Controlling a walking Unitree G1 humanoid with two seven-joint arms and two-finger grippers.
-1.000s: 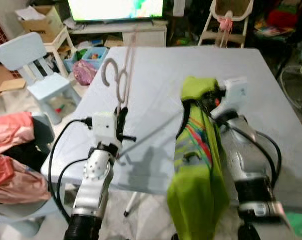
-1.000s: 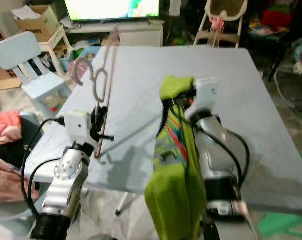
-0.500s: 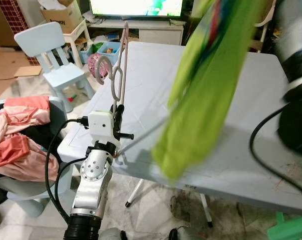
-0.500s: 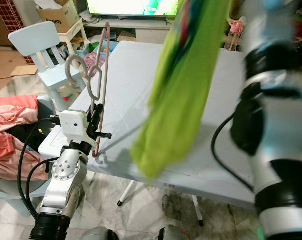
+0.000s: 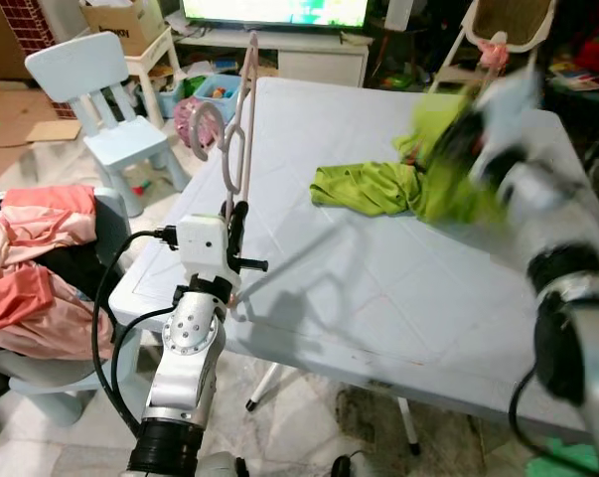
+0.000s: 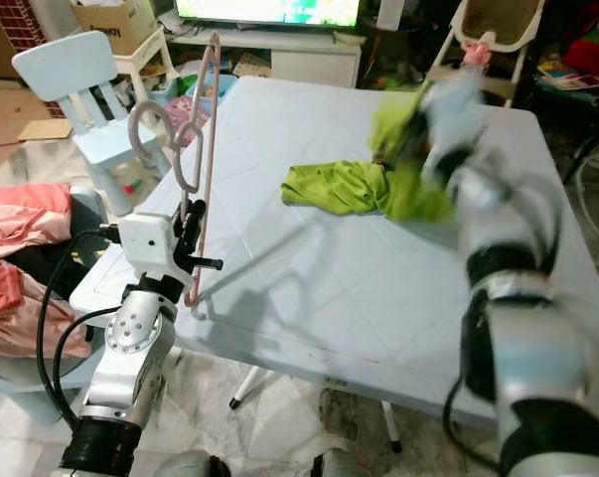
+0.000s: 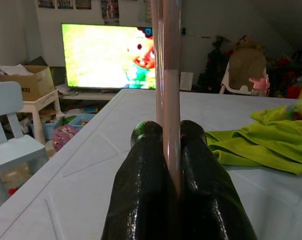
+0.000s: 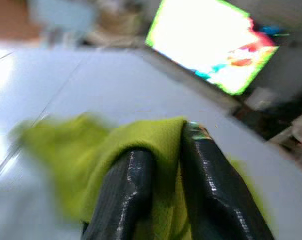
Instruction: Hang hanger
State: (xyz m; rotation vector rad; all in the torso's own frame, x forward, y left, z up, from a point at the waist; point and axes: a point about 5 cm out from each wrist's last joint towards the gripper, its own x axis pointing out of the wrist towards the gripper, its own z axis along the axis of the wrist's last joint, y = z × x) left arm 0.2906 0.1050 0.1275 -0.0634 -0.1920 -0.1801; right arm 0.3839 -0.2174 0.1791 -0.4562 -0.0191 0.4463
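Observation:
A pink hanger (image 5: 241, 129) stands upright over the left front edge of the pale blue table (image 5: 359, 288), its hook out to the left. My left gripper (image 5: 234, 224) is shut on its lower rod; in the left wrist view the rod (image 7: 170, 100) runs up between the closed fingers (image 7: 140, 200). A lime-green garment (image 5: 374, 187) lies spread on the far right part of the table. My right gripper (image 5: 460, 127), blurred by motion, is over its bunched end and shut on the cloth (image 8: 161, 135).
A light blue child's chair (image 5: 85, 84) stands left of the table. Pink clothes (image 5: 26, 283) are heaped on a seat at the near left. A lit TV (image 5: 279, 10), a cardboard box (image 5: 120, 25) and a high chair (image 5: 498, 35) line the back.
The right arm swung the green garment down from in front of the camera onto the table, where most of it now lies. The left gripper still holds the hanger upright.

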